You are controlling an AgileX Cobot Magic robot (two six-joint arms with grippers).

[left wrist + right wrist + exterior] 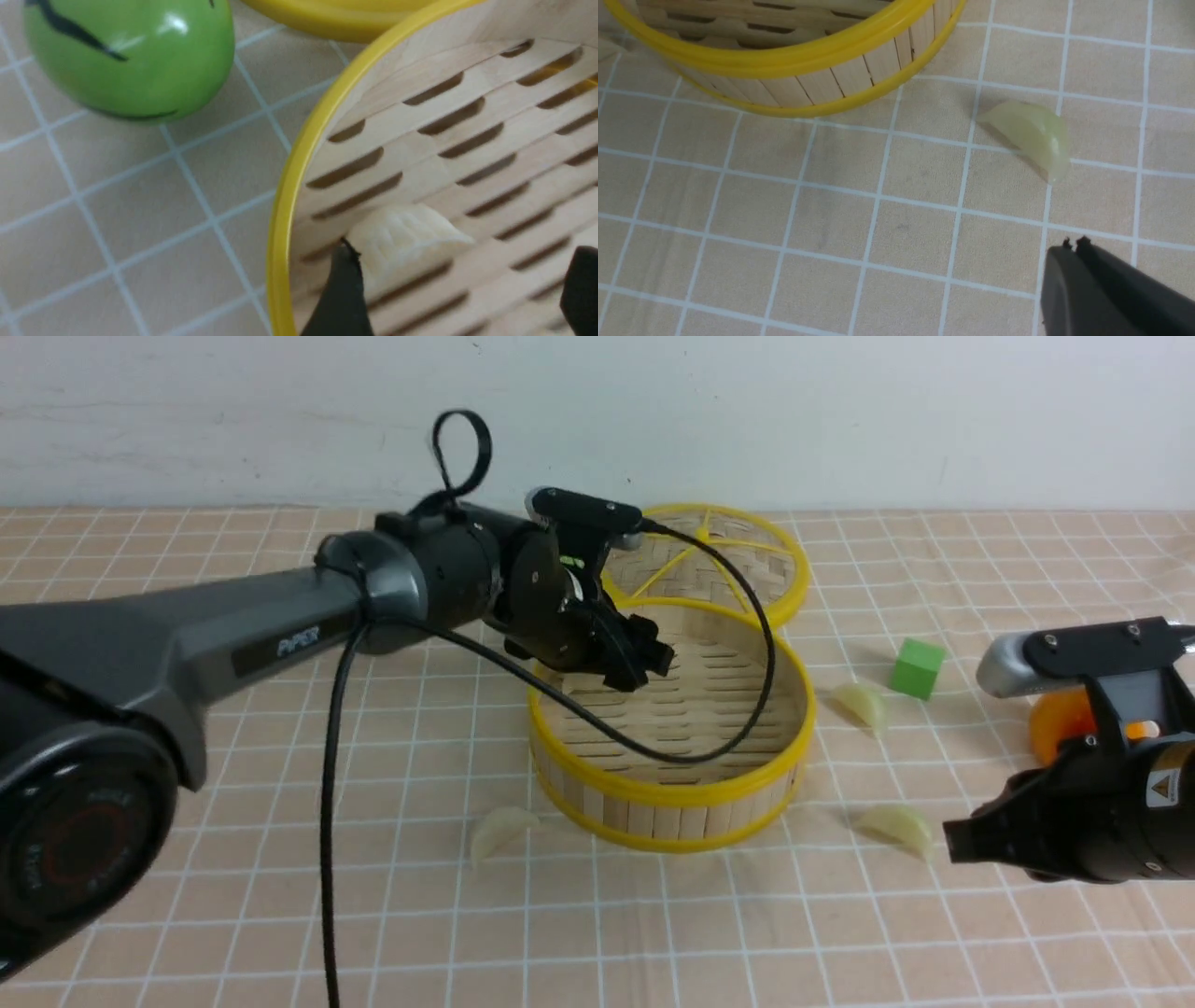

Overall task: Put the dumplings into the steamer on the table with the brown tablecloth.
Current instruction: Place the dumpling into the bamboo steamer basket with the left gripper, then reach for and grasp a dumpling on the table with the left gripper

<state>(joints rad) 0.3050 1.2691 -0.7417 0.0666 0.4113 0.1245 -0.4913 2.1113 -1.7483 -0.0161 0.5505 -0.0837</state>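
Note:
The round bamboo steamer [672, 795] stands mid-table on the brown tablecloth [280, 896]. My left gripper [639, 658] hangs over the steamer's left inner side, open. In the left wrist view its jaws [460, 289] stand wide apart, and a pale dumpling [406, 235] lies on the slatted floor against one finger [341, 294]. Three more dumplings lie on the cloth: front left [499, 831], right [864, 705] and front right [896, 826]. My right gripper [952, 845] is shut and empty just right of that last dumpling [1029, 135], a little short of it [1073, 242].
The woven yellow-rimmed lid [709, 560] lies behind the steamer. A green cube [917, 667] sits to the right of the steamer, and an orange object [1060, 723] is partly hidden by my right arm. A glossy green egg-shaped toy [126, 56] lies outside the steamer's rim [285, 210].

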